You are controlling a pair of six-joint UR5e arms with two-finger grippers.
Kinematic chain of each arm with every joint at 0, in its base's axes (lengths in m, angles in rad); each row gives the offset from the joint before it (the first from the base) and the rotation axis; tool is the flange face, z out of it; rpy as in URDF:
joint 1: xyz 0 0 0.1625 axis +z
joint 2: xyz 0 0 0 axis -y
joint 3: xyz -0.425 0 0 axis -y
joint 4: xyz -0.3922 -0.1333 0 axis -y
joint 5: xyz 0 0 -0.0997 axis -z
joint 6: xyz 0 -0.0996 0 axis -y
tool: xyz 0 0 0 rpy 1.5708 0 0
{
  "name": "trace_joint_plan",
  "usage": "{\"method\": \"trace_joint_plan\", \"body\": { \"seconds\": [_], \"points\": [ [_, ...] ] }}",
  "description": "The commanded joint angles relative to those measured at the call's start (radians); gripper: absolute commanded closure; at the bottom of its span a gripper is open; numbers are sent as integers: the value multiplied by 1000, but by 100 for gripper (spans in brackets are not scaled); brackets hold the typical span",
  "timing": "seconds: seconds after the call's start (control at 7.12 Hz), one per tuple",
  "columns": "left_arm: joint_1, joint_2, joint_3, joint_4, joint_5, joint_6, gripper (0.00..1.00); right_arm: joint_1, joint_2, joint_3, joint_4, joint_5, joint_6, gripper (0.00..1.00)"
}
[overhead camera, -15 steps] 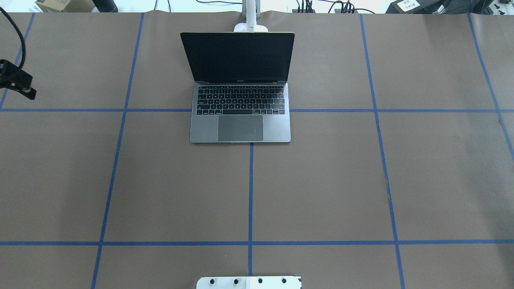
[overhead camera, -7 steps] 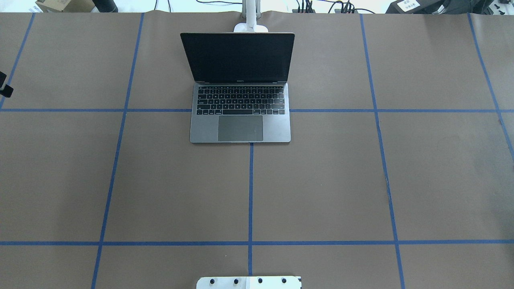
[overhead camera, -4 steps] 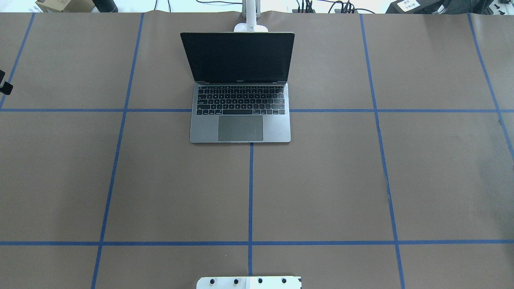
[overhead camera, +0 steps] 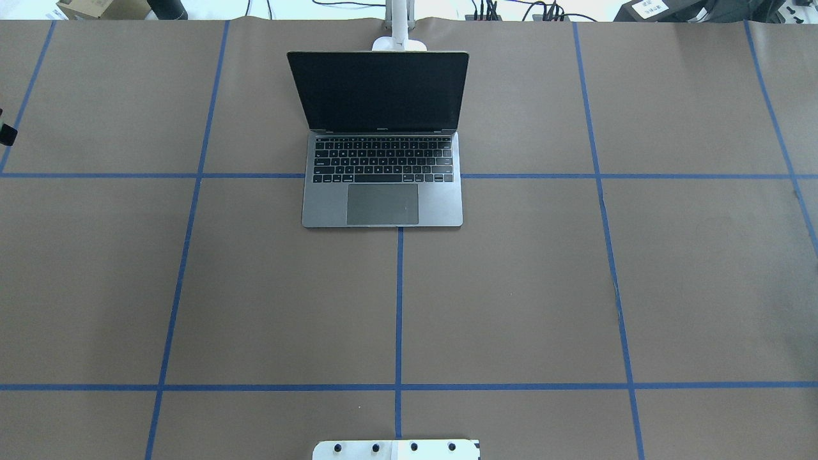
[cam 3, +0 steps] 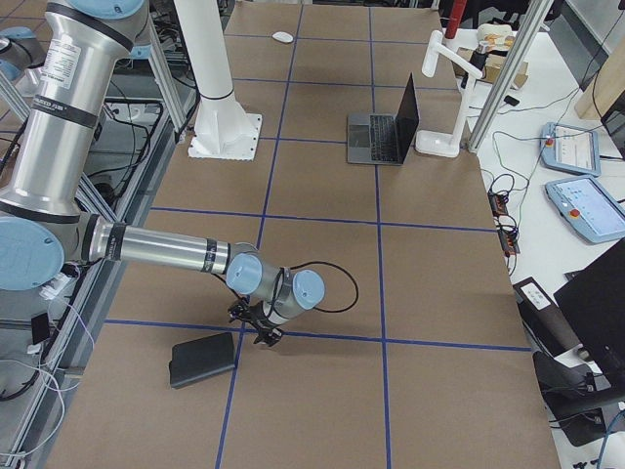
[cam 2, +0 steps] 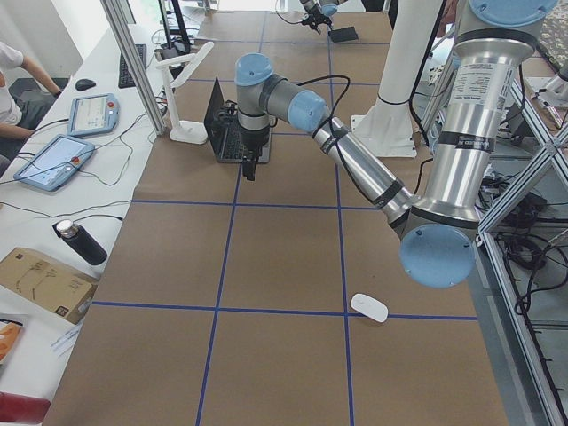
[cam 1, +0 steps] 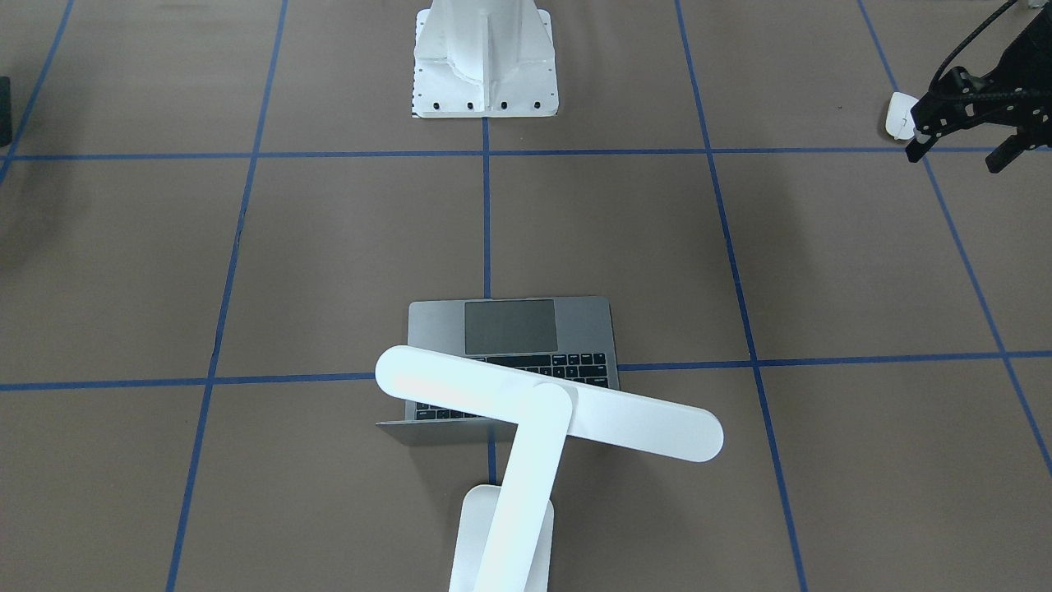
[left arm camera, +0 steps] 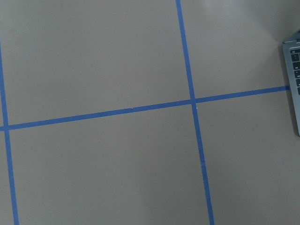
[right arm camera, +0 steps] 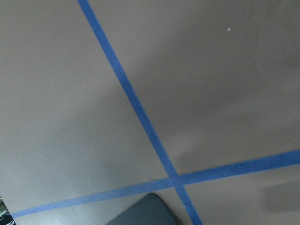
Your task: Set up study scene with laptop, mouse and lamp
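left gripper [cam 1: 957,159] slid leftward, jaws apart; right gripper [cam 3: 256,332]: cannot tell; laptop [overhead camera: 382,191] screen faces robot, hinge crosswise.

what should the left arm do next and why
Probably swing the left gripper over to the mouse and lower onto it: the laptop is open with the lamp behind it, but the mouse lies alone far off on the robot's left side, and the gripper looks open and empty.

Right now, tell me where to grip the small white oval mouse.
Probably grip the small white glossy oval mouse across its narrow width, jaws on the two long sides, coming straight down: it lies flat and low on the brown table cover, nothing touching it.
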Motion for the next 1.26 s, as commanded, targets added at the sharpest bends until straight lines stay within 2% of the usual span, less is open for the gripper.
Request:
{"method": "trace_joint_plan", "body": {
  "seconds": [0.0, 0.42, 1.12],
  "points": [
    [0, 1, -30, 0, 0, -7, 0, 0, -10, -21, -1, -12, -24, 8],
    [-2, 2, -65, 3, 2, -12, 0, -5, -3, -54, 7, -14, -30, 9],
    [-2, 2, -105, 5, 8, -56, 0, -38, -15, -42, 11, -11, -50, 10]
  ]
}}
